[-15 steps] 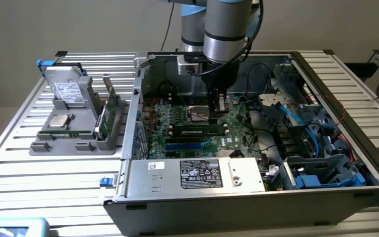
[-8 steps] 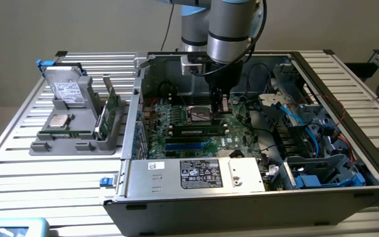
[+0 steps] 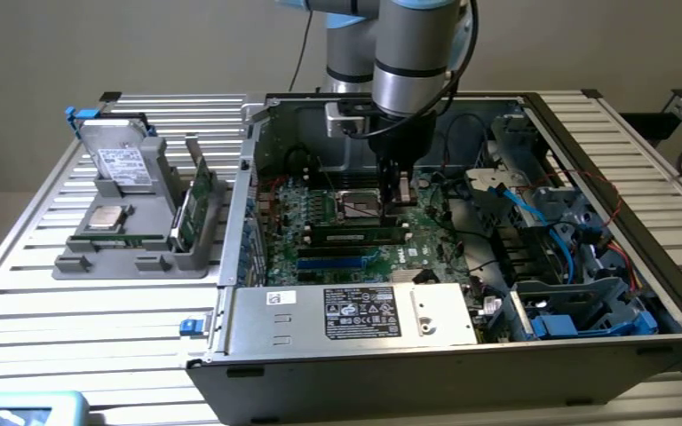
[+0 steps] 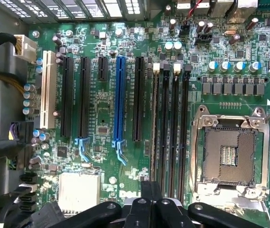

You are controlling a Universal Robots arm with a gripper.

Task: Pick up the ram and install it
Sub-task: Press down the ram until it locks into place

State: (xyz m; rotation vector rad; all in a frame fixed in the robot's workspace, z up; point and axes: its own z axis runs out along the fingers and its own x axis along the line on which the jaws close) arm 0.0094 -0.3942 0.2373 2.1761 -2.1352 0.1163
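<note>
The ram [image 3: 359,236], a slim dark stick with a small white sticker, stands in a memory slot on the motherboard [image 3: 317,217] inside the open computer case. In the wrist view the ram [image 4: 154,123] shows edge-on in the slot nearest the black and blue expansion slots. My gripper [image 3: 391,197] hangs inside the case just above the board, beyond the ram, near the processor socket. In the wrist view my gripper [image 4: 151,187] sits over one end of the memory slots, its fingers [image 4: 139,209] drawn together with nothing between them.
The processor socket [image 4: 230,152] lies beside the memory slots. Blue and black cables [image 3: 531,209] and drive cages fill the case on the exterior view's right. A grey holder [image 3: 139,240] with upright green boards [image 3: 199,200] and a drive [image 3: 122,164] stands outside the case.
</note>
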